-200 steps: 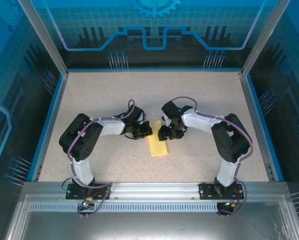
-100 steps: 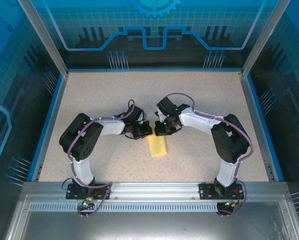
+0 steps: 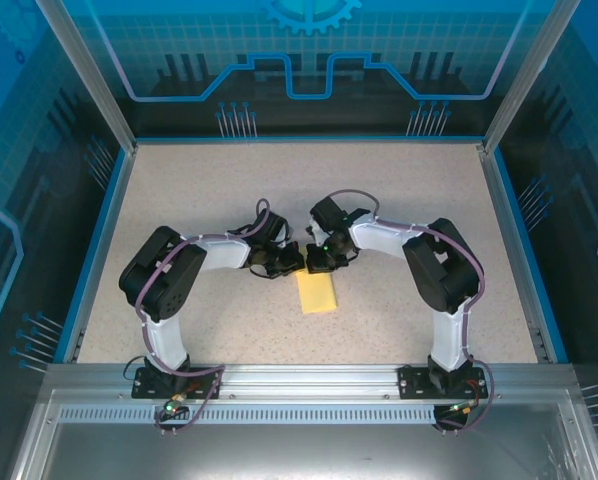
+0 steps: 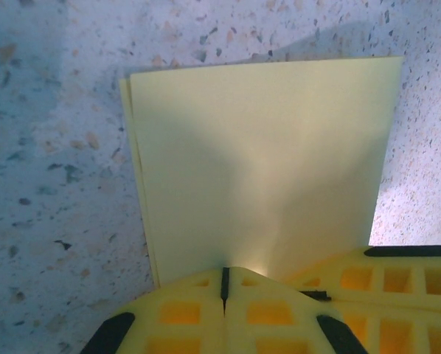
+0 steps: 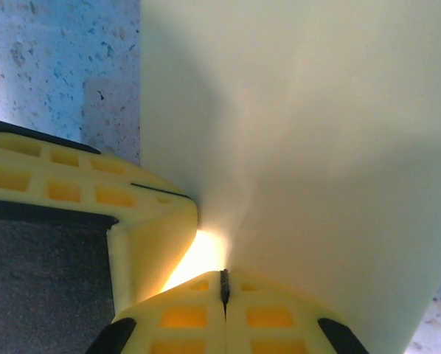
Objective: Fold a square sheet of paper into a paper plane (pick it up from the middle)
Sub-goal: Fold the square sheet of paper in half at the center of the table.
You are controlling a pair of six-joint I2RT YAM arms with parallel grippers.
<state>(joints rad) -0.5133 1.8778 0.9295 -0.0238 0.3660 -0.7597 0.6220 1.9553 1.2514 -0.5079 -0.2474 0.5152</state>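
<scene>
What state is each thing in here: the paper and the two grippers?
square sheet of paper: folded to a narrow rectangle with doubled layers, lying on the table, pinched near the middle.
left gripper: shut on the paper near its middle.
right gripper: shut near the paper's middle too, right beside the left gripper.

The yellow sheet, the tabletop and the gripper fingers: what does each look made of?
The yellow sheet looks like thin matte paper; doubled layers show at its left edge. The tabletop is a hard speckled surface, stone-look laminate or composite, I can't tell which. The left gripper's fingers look like yellow moulded or printed plastic, judging by their open grid pattern.
</scene>
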